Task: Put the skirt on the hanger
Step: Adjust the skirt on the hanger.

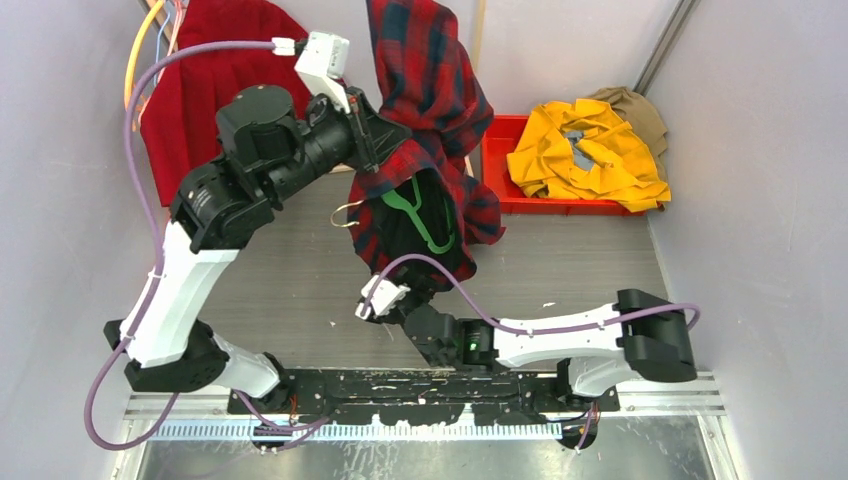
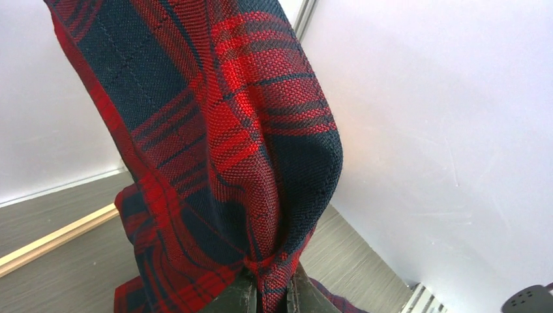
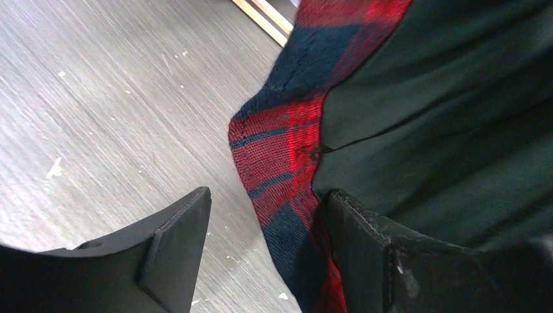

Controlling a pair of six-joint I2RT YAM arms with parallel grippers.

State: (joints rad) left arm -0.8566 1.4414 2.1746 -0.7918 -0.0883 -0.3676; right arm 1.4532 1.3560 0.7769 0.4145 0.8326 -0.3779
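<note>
1. Skirt (image 1: 205, 85), bright red and pleated, is sitting at the far left of the scene, behind the raised left arm. Neither gripper is touching the skirt.
2. The left gripper (image 2: 270, 290) is reaching up toward the far side. Its jaws are pinching almost closed on a bunched fold of the plaid shirt (image 1: 430, 90).
3. The plaid shirt is hanging down from that grip over the middle of the table (image 1: 280, 280), well apart from the skirt. Its dark lining (image 3: 443, 117) is facing the near side.
4. A green hanger (image 1: 425, 215) is lying against that dark lining, inside the hanging shirt.
5. Of the hanger (image 1: 345, 213), a thin pale curved hook is showing, just beside the left edge of the plaid shirt. Much of the rest of it is showing too.
6. The right gripper (image 3: 267, 248) is sitting low at the near bottom edge of the shirt with its jaws standing wide apart.
7. The plaid hem is running down between the two jaws. It is lying against one finger (image 3: 365, 254), while bare table is showing between the cloth and the other finger (image 3: 176, 241). This gripper is clamping nothing.
8. A red bin (image 1: 497, 165) is standing at the far right, with a yellow garment (image 1: 590, 150) and a tan garment (image 1: 635, 108) spilling over it.
</note>
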